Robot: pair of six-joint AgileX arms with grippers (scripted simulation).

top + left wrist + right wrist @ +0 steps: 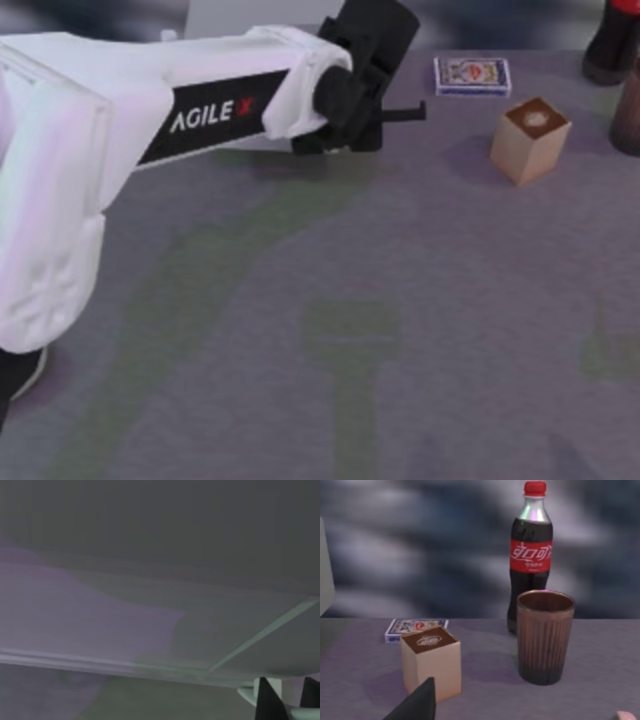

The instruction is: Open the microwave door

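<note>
Mostly hidden, the microwave [262,18] shows in the top view only as a pale slab at the far edge of the table [400,330], left of centre, behind the left arm [150,120]. The microwave door [160,580] fills the left wrist view as a flat grey-white surface with a purple tint across part of it and a thin pale line running aslant; whether that line is the frame edge or the handle bar I cannot tell, and the handle itself I cannot pick out in any view.

The left gripper [395,112] lies just in front of the microwave, with one dark finger pointing toward the table's right. In its wrist view two dark fingertips [270,700] stand apart with pale material between and beside them. I cannot tell whether the jaws are clenched on anything or released, so contact with the door stays unconfirmed.

By my judgement the coming move turns on the door lying directly ahead of the left jaws and very near, with the left arm far the nearer.

The right gripper [415,705] sits well off at the table's right, facing a tan box [431,662], a card pack [415,628], a brown cup [545,636] and a cola bottle [531,555]; its jaw state does not show either.
</note>
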